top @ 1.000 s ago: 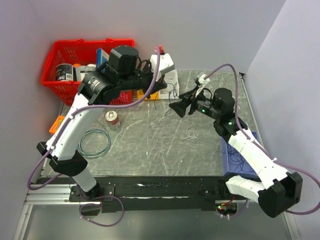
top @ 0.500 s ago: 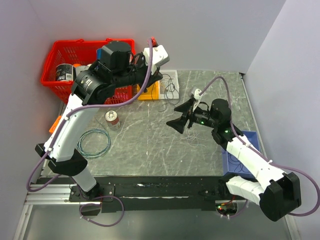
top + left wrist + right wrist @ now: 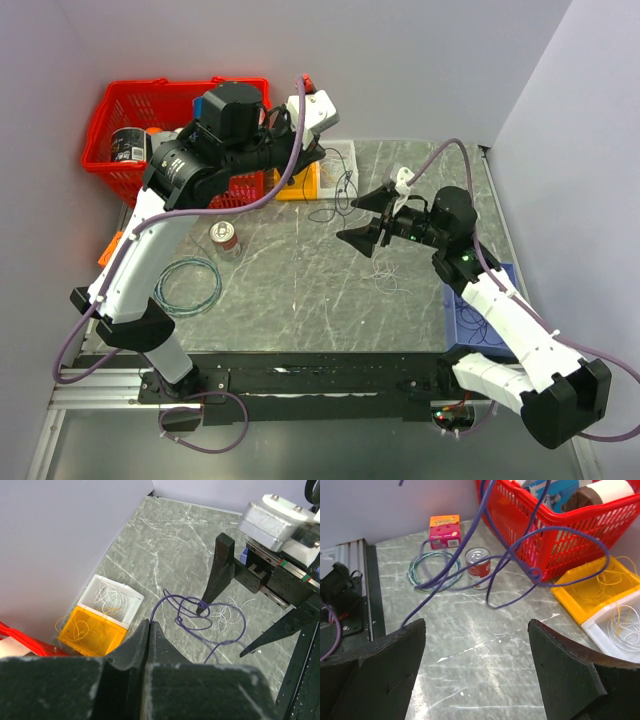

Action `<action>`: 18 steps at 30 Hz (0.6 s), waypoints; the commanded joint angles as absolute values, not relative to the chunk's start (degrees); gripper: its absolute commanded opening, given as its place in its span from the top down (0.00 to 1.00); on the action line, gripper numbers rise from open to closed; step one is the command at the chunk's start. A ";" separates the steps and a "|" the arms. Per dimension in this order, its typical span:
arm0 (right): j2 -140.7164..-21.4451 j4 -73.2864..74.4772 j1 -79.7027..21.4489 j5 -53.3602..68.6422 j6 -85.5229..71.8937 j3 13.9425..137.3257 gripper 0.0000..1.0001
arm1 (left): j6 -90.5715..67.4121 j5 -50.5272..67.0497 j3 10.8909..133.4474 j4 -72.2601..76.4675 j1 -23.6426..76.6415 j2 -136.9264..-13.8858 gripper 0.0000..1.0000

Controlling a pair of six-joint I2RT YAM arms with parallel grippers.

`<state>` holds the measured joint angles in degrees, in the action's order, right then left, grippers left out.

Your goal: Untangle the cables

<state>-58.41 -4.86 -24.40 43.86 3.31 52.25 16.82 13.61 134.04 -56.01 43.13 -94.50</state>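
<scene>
purple cable hangs in loose loops above the table, out from the front of the red basket. left claw, raised off the basket's front corner, has its fingers pressed together on one end of that cable. right claw sits farther out, facing the basket, with its fingers spread wide and gripping nothing. the loops dangle right across its view. in the left wrist view one of its fingertips stands at the knot, but i cannot tell if it touches.

white cable lies flat on the table beyond the purple loops, well away from the basket. yellow tray sits against the basket's right side with thin yellow wires in it, and a white tray touches its far side. can stands upright near the basket's front. a teal hoop lies flat just past it, and a small pink-and-orange box is beyond the hoop. the left arm covers part of the basket's front in the top view.
</scene>
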 commanded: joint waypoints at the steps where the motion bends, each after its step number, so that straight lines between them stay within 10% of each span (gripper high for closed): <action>1: -56.52 -0.27 -24.70 46.32 6.49 53.53 0.11 | 16.61 13.88 134.03 -54.67 42.98 -93.78 0.99; 18: -58.36 0.18 -24.87 53.00 -3.59 56.52 0.10 | 16.87 13.89 133.77 -54.67 42.98 -93.69 0.99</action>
